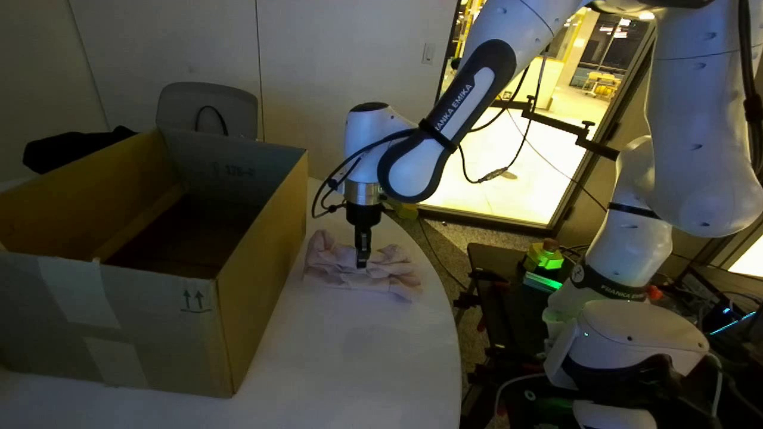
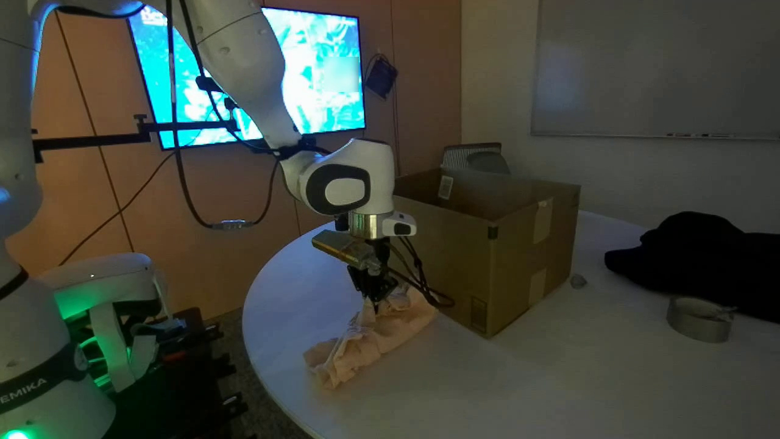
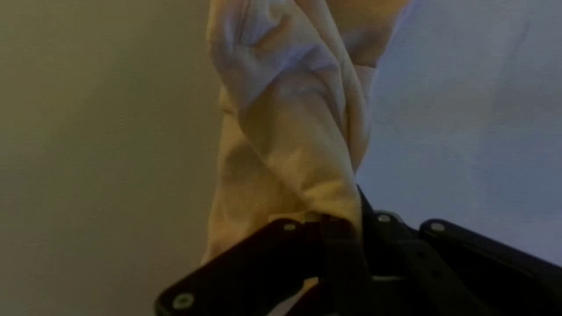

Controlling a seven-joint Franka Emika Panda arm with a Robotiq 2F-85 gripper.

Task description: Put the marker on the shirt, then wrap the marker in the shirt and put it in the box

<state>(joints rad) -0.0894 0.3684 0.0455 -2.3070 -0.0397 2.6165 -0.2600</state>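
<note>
The pale pink shirt (image 1: pixel 390 274) lies bunched in a long strip on the white table beside the box. It also shows crumpled in an exterior view (image 2: pixel 396 332) and in the wrist view (image 3: pixel 290 127). My gripper (image 1: pixel 362 262) points straight down into the middle of the shirt, also seen in an exterior view (image 2: pixel 376 303). In the wrist view the fingers (image 3: pixel 344 217) are closed on a fold of the shirt. The open cardboard box (image 1: pixel 262 286) stands close to one end of the shirt, as an exterior view (image 2: pixel 451 262) also shows. The marker is out of view or hidden.
The round white table (image 1: pixel 357 381) has its curved edge near the shirt on the robot's side. A dark cloth (image 2: pixel 701 262), a tape roll (image 2: pixel 699 320) and a small grey lump (image 2: pixel 577 281) lie past the box. A chair (image 1: pixel 208 104) stands behind the box.
</note>
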